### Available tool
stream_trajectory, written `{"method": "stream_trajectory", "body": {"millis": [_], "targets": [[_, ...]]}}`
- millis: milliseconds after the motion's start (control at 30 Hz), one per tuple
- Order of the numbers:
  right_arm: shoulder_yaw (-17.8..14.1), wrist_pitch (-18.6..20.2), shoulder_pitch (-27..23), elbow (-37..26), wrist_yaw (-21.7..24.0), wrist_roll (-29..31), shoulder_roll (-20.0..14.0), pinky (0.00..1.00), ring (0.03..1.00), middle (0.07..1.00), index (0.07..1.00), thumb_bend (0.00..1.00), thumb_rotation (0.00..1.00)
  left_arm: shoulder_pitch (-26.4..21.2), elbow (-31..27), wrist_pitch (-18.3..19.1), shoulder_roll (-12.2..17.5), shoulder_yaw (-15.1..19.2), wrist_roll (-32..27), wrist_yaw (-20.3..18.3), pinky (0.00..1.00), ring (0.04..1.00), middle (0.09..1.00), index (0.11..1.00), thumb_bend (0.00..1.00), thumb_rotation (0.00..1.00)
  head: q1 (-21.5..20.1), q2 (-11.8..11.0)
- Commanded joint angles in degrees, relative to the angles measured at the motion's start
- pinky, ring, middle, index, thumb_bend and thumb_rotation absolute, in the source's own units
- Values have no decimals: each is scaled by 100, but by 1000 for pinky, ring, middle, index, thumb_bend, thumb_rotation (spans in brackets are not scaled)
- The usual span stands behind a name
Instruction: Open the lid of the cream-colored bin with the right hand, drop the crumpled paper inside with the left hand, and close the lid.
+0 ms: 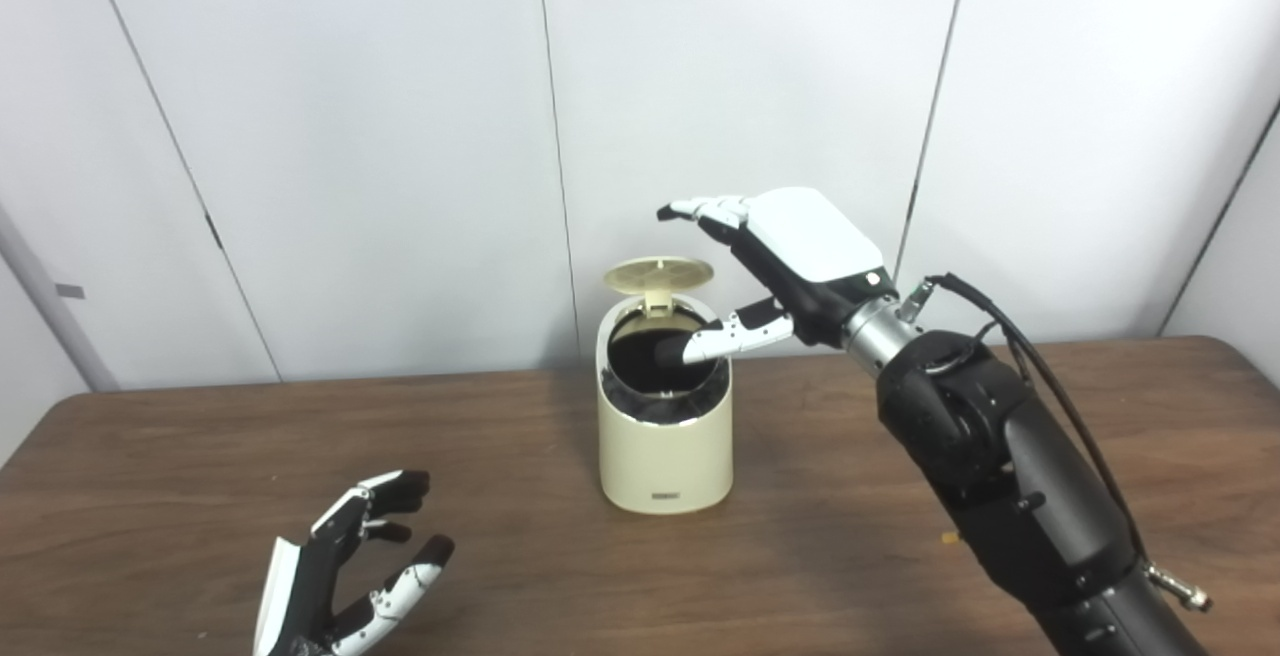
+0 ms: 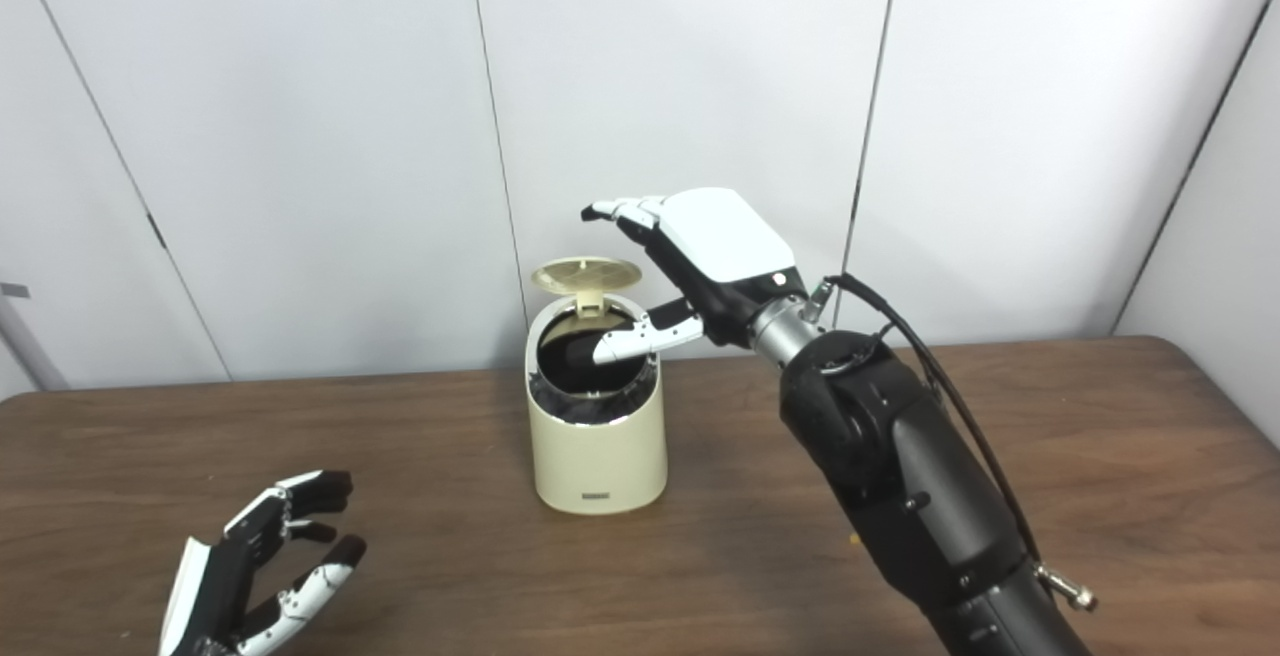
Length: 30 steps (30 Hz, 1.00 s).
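Right hand (image 1: 790, 261) raised above and just right of the cream-colored bin (image 1: 665, 436), palm down, white back plate up, holding nothing. Fingers (image 1: 700, 208) stretched leftward and slightly curled, well apart from the thumb (image 1: 735, 334), so clearly spread open. Thumb reaching left across the front of the bin's dark opening; touching the rim or only hovering in front of it, hard to say from these angles. Right forearm (image 1: 1010, 476) rising steeply from the bottom right corner, black casing, a cable looping from the wrist down along its outer side.

Lid (image 1: 658, 274) standing up at the back of the bin, hinged open, its ribbed underside tilted toward the camera, below the outstretched fingers and apparently not touched by them. Bin upright near the middle of the wooden table (image 1: 200, 456), opening slanted toward the viewer, inside dark, contents not discernible.

Left hand (image 1: 345, 566) low at the bottom left, just over the table surface, palm turned inward to the right, fingers loosely bent and parted from the thumb, empty. Well apart from the bin. Only the hand itself and a bit of wrist showing in frame.

Crumpled paper not seen anywhere on the table or in either hand.

White panelled wall (image 1: 400, 136) behind.
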Motion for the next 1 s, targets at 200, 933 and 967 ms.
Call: {"method": "stream_trajectory", "body": {"millis": [200,933,967], "targets": [[0,-47,20,-71,-101,127,100,827,870,863,856,952,857,134,-40,18,-169,-92,-22,9,612,715,727,715,728,510,16,33],[385,-154,-88,148,-18,2,162,821,851,839,834,976,868,186,-156,9,-238,-130,89,55,610,711,724,714,743,528,109,118],[387,-167,-94,160,-30,8,162,824,851,839,833,977,866,187,-153,6,-240,-126,74,54,615,712,724,713,748,524,105,136]]}}
